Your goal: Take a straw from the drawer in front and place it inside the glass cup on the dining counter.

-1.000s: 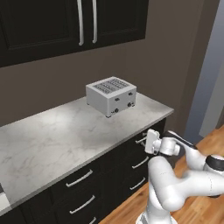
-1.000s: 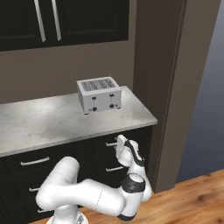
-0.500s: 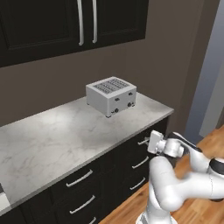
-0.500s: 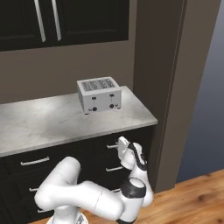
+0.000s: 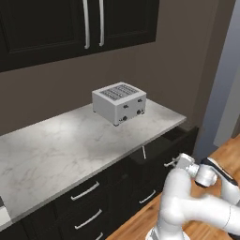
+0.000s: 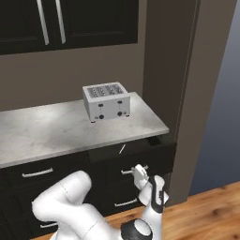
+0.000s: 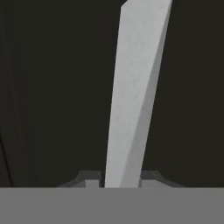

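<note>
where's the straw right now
The straw lies in the partly open drawer under the right end of the worktop, below the toaster; in the right base view it sits just above the gripper.

Drawer (image 5: 174, 140) (image 6: 140, 151): top right one under the marble worktop, black front, pulled partly out, dark inside. Silver bar handle (image 7: 133, 92) (image 6: 135, 170) fills the hand view close up. Straw (image 5: 144, 152) (image 6: 122, 149): thin pale stick lying in the drawer, slanted.
</note>
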{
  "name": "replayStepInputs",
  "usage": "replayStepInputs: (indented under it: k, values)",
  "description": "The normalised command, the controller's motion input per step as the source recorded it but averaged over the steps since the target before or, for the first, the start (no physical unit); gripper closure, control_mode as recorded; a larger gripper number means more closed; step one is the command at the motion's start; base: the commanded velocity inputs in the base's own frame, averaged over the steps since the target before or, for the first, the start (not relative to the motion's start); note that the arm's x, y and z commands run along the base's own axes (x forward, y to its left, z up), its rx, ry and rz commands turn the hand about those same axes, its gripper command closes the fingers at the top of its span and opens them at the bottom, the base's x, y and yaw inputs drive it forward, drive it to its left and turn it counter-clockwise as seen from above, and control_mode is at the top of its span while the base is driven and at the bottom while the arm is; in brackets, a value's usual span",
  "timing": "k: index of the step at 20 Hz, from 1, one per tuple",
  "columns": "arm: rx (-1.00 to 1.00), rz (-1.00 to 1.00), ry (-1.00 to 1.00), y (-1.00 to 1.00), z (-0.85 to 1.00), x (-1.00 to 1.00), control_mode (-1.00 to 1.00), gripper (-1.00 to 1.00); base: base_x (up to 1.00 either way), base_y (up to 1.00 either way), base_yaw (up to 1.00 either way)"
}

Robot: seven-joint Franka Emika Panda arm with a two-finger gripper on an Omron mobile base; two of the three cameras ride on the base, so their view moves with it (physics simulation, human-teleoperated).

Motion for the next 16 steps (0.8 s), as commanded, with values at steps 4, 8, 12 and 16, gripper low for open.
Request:
replayStepInputs:
  k: [4, 8, 12, 16]
  values:
    - [0.00, 0.00, -0.05, -0.76, 0.00, -0.96, -1.00, 1.00, 0.00, 0.00, 0.00]
    - [0.00, 0.00, -0.06, -0.84, 0.05, -0.91, -1.00, 1.00, 0.00, 0.00, 0.00]
    - [0.00, 0.00, -0.06, -0.81, 0.04, -0.79, -1.00, 1.00, 0.00, 0.00, 0.00]
    - [0.00, 0.00, -0.04, -0.59, 0.01, -0.60, -1.00, -1.00, 0.00, 0.00, 0.00]
